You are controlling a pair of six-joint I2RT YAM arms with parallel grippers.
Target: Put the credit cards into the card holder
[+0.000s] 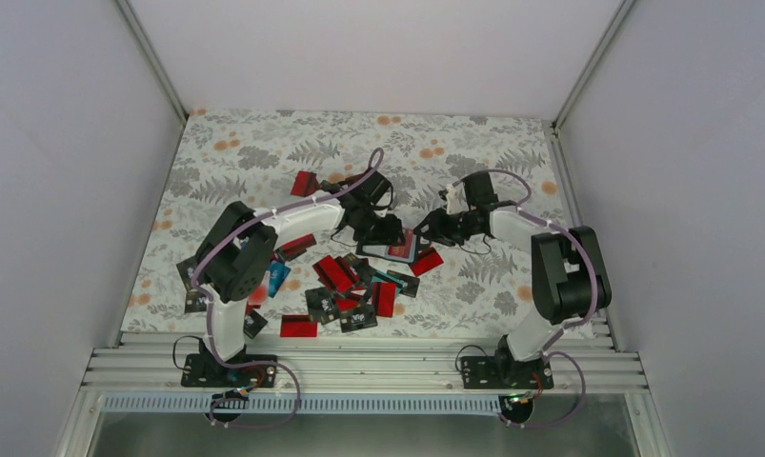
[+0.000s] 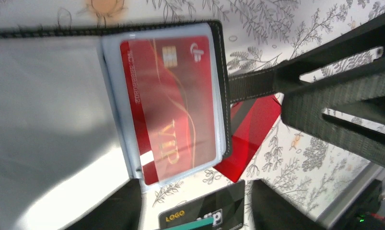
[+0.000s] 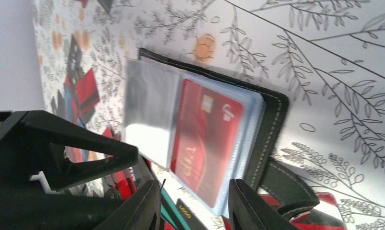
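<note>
- The card holder (image 3: 271, 124) lies open near the middle of the table, between the two grippers, its black stitched cover down and its clear sleeves (image 2: 46, 120) facing up
- One red VIP card (image 2: 173, 105) sits inside a sleeve, chip end towards the far side of the table; the sleeve beside it looks empty (glare hides most of it)
- A black strap (image 2: 252, 86) runs off the holder's edge towards the right arm's fingers
- The left gripper (image 2: 195, 184) hangs over the holder's near edge with its fingers wide apart and nothing caught between them
- The right gripper (image 3: 195, 184) reaches in from the other side, its fingers partly spread above the strap, just off the holder's edge; I cannot tell whether they pinch it
- A red card (image 2: 250, 134) lies partly under the holder's corner, and a black LOGO card (image 2: 204, 215) lies just beside the sleeves' near edge
- The rest of the credit cards (image 1: 345, 286) are strewn in a loose heap nearer the arm bases, mostly red and black, with a teal one (image 1: 277, 277) by the left arm
- Everything rests on a floral cloth (image 1: 264, 152)
</note>
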